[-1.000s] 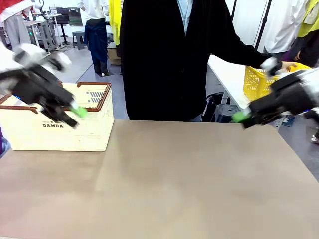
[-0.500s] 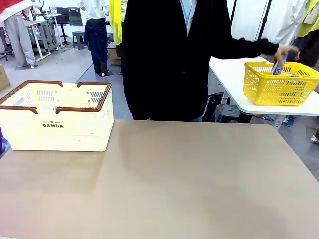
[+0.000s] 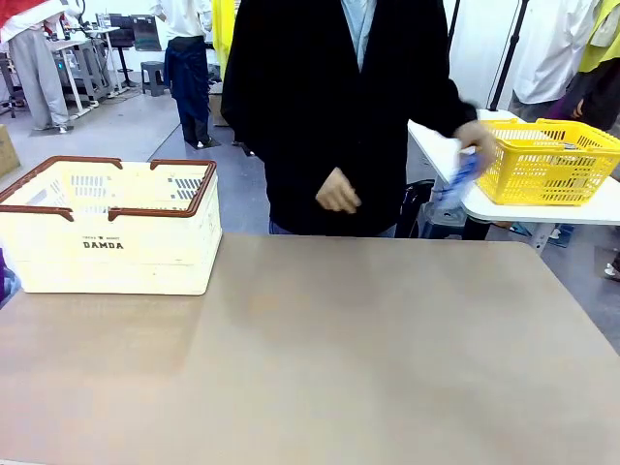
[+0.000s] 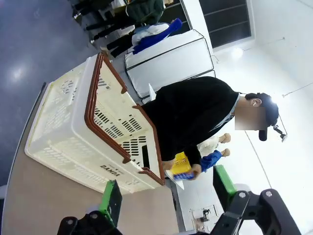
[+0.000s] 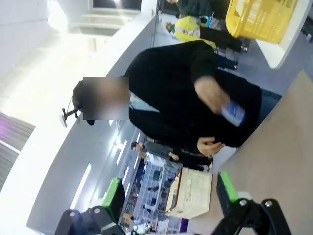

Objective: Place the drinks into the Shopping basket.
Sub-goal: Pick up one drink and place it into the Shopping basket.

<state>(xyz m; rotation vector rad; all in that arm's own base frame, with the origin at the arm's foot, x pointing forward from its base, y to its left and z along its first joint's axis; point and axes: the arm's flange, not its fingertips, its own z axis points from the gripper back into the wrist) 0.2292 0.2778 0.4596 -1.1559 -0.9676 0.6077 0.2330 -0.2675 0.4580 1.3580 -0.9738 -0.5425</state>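
Note:
A person in black stands at the far side of the table and holds a blue can, blurred, in one hand between the yellow basket and the table. It also shows in the right wrist view as the blue can in the raised hand. The cream Shopping basket with a brown rim stands on the table's far left, and its slotted wall fills part of the left wrist view. My left gripper is open, with nothing between its green pads. My right gripper is open too and holds nothing.
A yellow mesh basket sits on a white side table at the far right, beyond the brown table. The person's other hand hangs near the table's far edge. Other people stand farther back.
Both arms have left the front view. The person reached into the yellow basket, then drew the hand back toward the table with the blue can.

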